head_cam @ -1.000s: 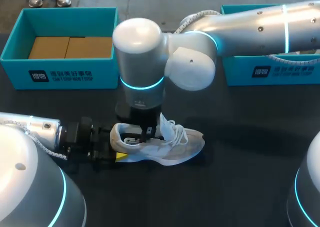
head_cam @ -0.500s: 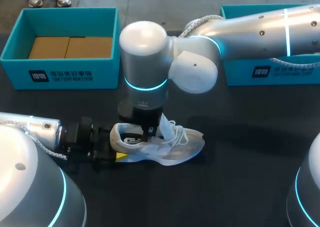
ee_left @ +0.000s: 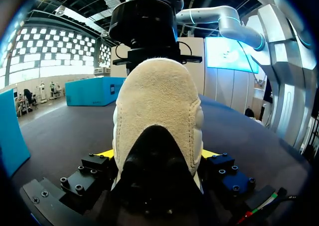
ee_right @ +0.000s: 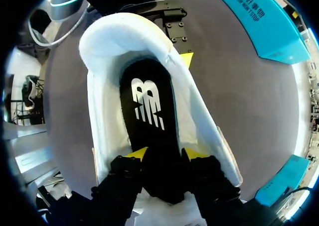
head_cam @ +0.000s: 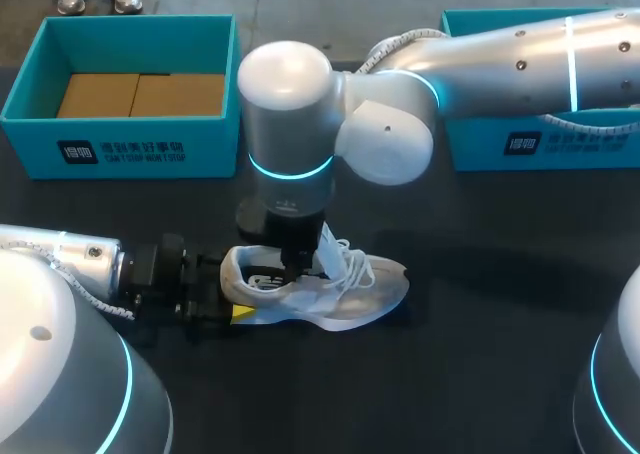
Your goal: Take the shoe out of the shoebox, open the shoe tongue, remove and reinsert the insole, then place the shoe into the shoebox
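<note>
A white shoe [head_cam: 355, 292] stands on its sole on the dark table, toe to the right. My left gripper [head_cam: 236, 300] is shut on its heel; in the left wrist view the tan heel [ee_left: 157, 99] fills the gap between the yellow fingertips [ee_left: 105, 154]. My right gripper [head_cam: 298, 264] points straight down into the shoe's mouth. In the right wrist view its fingers [ee_right: 135, 153] stand apart, open, over the black insole [ee_right: 147, 109], which lies flat inside the white collar [ee_right: 107, 42]. The tongue and laces [head_cam: 340, 254] are pulled up beside the right wrist.
A teal shoebox [head_cam: 135, 146] with brown cardboard inside stands at the back left. A second teal box [head_cam: 545, 142] stands at the back right, partly hidden by my right arm. Bare table lies to the shoe's right and in front.
My right gripper's fingers have spread apart from shut inside the shoe, and its wrist has shifted slightly right. The left gripper and the shoe have stayed put.
</note>
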{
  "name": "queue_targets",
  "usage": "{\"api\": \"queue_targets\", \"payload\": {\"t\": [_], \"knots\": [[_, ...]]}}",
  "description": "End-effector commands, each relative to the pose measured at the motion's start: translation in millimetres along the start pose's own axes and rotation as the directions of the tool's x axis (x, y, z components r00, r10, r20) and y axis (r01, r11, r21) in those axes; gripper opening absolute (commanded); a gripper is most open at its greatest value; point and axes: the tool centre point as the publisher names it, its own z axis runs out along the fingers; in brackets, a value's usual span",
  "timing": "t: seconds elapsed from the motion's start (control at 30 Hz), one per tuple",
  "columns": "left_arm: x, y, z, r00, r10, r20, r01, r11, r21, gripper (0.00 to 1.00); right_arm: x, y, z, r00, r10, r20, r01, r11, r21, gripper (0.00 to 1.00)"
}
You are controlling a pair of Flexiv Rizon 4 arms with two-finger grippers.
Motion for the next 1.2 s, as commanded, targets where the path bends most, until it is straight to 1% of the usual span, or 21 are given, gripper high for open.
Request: {"api": "queue_targets", "payload": {"t": [0.03, 0.07, 0.1, 0.17, 0.23, 0.27, 0.3, 0.33, 0.4, 0.43, 0.5, 0.57, 0.7, 0.83, 0.87, 0.93, 1.07, 1.2], "knots": [[1.2, 0, 0, 1.0, 0.001, 0.003, -0.001, 1.0, 0.0, 0.0, -3.3, 2.2, 9, 1.0, -0.004, -0.009, 0.004, 1.0, -0.006, 0.59], [1.2, 0, 0, 1.0, 0.001, 0.003, -0.001, 1.0, 0.0, 0.0, -3.8, 2.7, 11, 1.0, -0.004, -0.013, 0.004, 1.0, -0.01, 0.59], [1.2, 0, 0, 1.0, 0.001, 0.003, -0.001, 1.0, 0.0, 0.0, -4.0, 2.8, 13, 1.0, -0.005, -0.016, 0.005, 1.0, -0.012, 0.63], [1.2, 0, 0, 1.0, 0.001, 0.003, -0.001, 1.0, 0.0, 0.0, -4.2, 3.4, 18, 1.0, -0.01, -0.029, 0.01, 1.0, -0.014, 0.75], [1.2, 0, 0, 1.0, 0.001, 0.003, -0.001, 1.0, 0.0, 0.0, -3.7, 3.4, 23, 0.999, -0.011, -0.046, 0.01, 1.0, -0.019, 0.84], [1.2, 0, 0, 1.0, 0.001, 0.003, -0.001, 1.0, 0.0, 0.0, -3.1, 3.4, 25, 0.998, -0.012, -0.054, 0.01, 1.0, -0.02, 0.85], [1.2, 0, 0, 1.0, 0.001, 0.003, -0.001, 1.0, 0.0, 0.0, -2.7, 3.3, 27, 0.998, -0.012, -0.059, 0.01, 1.0, -0.021, 0.85], [1.2, 0, 0, 1.0, 0.001, 0.003, -0.001, 1.0, 0.0, 0.0, -1.9, 3.3, 29, 0.998, -0.013, -0.068, 0.011, 1.0, -0.023, 0.81], [1.2, 0, 0, 1.0, 0.001, 0.003, -0.001, 1.0, 0.0, 0.0, -0.2, 3.2, 33, 0.997, -0.013, -0.081, 0.011, 1.0, -0.023, 0.76], [1.2, 0, 0, 1.0, 0.001, 0.003, -0.001, 1.0, 0.0, 0.0, 0.9, 3.1, 35, 0.996, -0.014, -0.091, 0.012, 1.0, -0.024, 0.71], [1.2, 0, 0, 1.0, 0.001, 0.003, -0.001, 1.0, 0.0, 0.0, 2.5, 2.9, 38, 0.995, -0.015, -0.103, 0.013, 1.0, -0.022, 0.5], [1.2, 0, 0, 1.0, 0.001, 0.003, -0.001, 1.0, 0.0, 0.0, 4.4, 2.8, 41, 0.993, -0.014, -0.114, 0.012, 1.0, -0.023, 0.47], [1.2, 0, 0, 1.0, 0.001, 0.003, -0.001, 1.0, 0.0, 0.0, 9.2, 2.0, 46, 0.991, -0.008, -0.136, 0.005, 1.0, -0.024, 0.37], [1.2, 0, 0, 1.0, 0.001, 0.003, -0.001, 1.0, 0.0, 0.0, 13.0, 0.3, 49, 0.989, 0.001, -0.149, -0.004, 1.0, -0.022, 0.2], [1.2, 0, 0, 1.0, 0.001, 0.003, -0.001, 1.0, 0.0, 0.0, 14.0, -0.3, 49, 0.989, 0.004, -0.151, -0.007, 1.0, -0.021, 0.12], [1.2, 0, 0, 1.0, 0.001, 0.003, -0.001, 1.0, 0.0, 0.0, 15.8, -1.4, 50, 0.988, 0.01, -0.153, -0.013, 1.0, -0.02, 0.0], [1.2, 0, 0, 1.0, 0.001, 0.003, -0.001, 1.0, 0.0, 0.0, 20.6, -5.0, 48, 0.988, 0.028, -0.151, -0.031, 0.999, -0.017, 0.0], [1.2, 0, 0, 1.0, 0.001, 0.003, -0.001, 1.0, 0.0, 0.0, 23.2, -10.6, 40, 0.99, 0.049, -0.135, -0.051, 0.999, -0.011, 0.0]]}}
